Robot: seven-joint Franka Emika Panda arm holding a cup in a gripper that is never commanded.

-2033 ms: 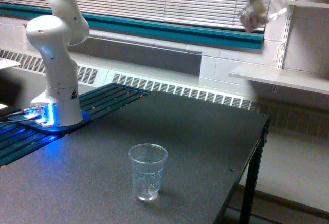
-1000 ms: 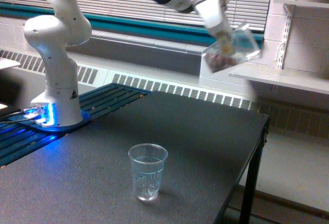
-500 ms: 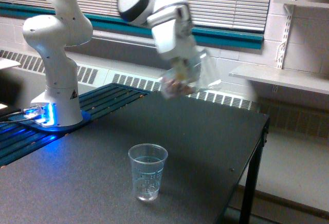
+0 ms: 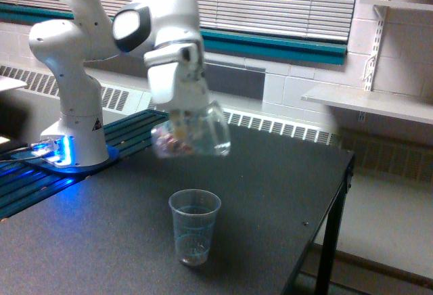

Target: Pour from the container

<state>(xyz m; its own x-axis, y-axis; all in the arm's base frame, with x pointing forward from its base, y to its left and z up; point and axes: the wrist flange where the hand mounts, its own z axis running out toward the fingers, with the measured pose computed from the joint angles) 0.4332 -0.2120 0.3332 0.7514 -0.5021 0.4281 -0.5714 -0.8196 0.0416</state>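
Gripper (image 4: 181, 116) closed on clear, faintly bluish tapered plastic cup (image 4: 196, 134), held tipped sideways in the air, blurred; small dark bits sit inside. Below it, apart, a second clear speckled plastic cup (image 4: 194, 226) stands upright on the dark grey table (image 4: 270, 187), near its front edge. Table otherwise bare toward the exterior view's right edge. White arm base (image 4: 73, 126) at the far corner on the exterior view's left.
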